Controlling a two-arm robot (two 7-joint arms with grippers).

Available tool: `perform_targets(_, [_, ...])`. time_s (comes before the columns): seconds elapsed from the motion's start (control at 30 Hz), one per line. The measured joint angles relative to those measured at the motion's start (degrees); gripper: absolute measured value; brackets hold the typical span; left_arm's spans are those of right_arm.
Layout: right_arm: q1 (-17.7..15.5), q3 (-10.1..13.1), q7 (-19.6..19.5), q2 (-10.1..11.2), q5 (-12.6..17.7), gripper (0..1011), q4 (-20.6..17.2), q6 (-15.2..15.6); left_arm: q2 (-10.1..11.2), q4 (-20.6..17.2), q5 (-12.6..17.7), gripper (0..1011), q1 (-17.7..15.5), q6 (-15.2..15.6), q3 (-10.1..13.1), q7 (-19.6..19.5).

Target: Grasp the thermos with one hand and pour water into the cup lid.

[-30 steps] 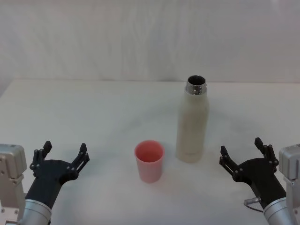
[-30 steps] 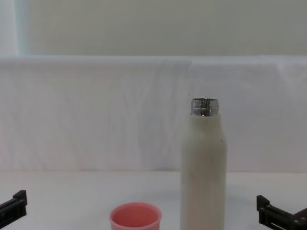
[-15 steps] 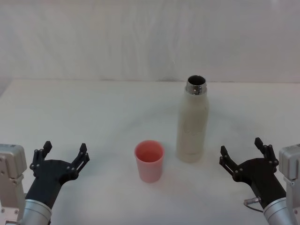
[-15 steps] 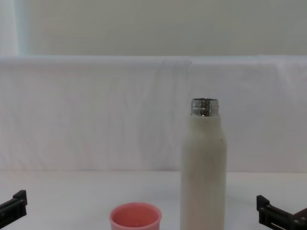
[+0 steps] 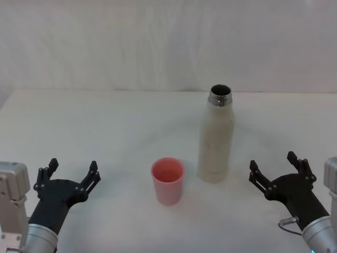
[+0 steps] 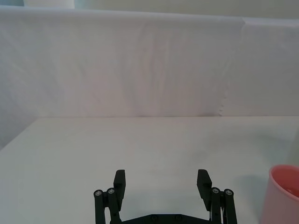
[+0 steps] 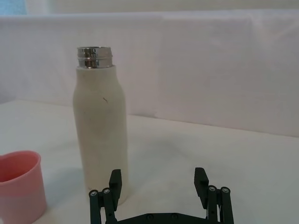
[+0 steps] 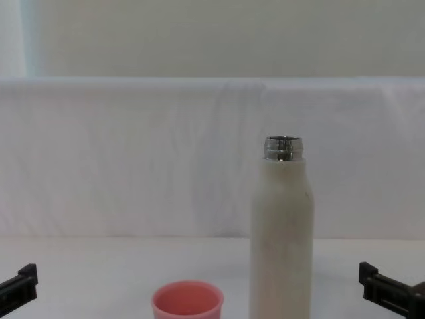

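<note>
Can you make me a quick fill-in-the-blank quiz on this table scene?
1. The thermos stands upright with its steel neck ____ (open or capped).
2. The cup lid is coloured ____.
3. The cup lid stands on the thermos's ____ side (robot's left or right).
4. The right pincer and the left pincer are both ____ (open or shut).

Missing words: open; pink; left; open

No readable text, label, brand or number anywhere. Plain surfaces on the thermos (image 5: 216, 138) and the cup lid (image 5: 168, 181).

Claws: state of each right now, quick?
Left claw: open, holding nothing, low at the table's near left.
Right claw: open, holding nothing, beside the thermos, not touching it.
</note>
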Motion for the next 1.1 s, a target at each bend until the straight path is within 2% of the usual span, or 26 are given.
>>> perform_targets(0.23, [1.4, 0.3, 3.3, 0.5, 0.3, 1000, -0.6, 2.8, 0.0, 0.0, 0.0, 1001, 0.0, 0.0, 0.0, 0.0])
perform_targets(0.5, [4.9, -0.8, 6.6, 1.2, 0.1, 1000, 0.3, 6.4, 0.0, 0.0, 0.0, 1001, 0.0, 0.0, 0.0, 0.0])
perform_targets(1.1, [11.6, -3.4, 9.7, 1.0, 2.2, 1000, 5.2, 9.3, 0.0, 0.0, 0.0, 1001, 0.0, 0.0, 0.0, 0.0])
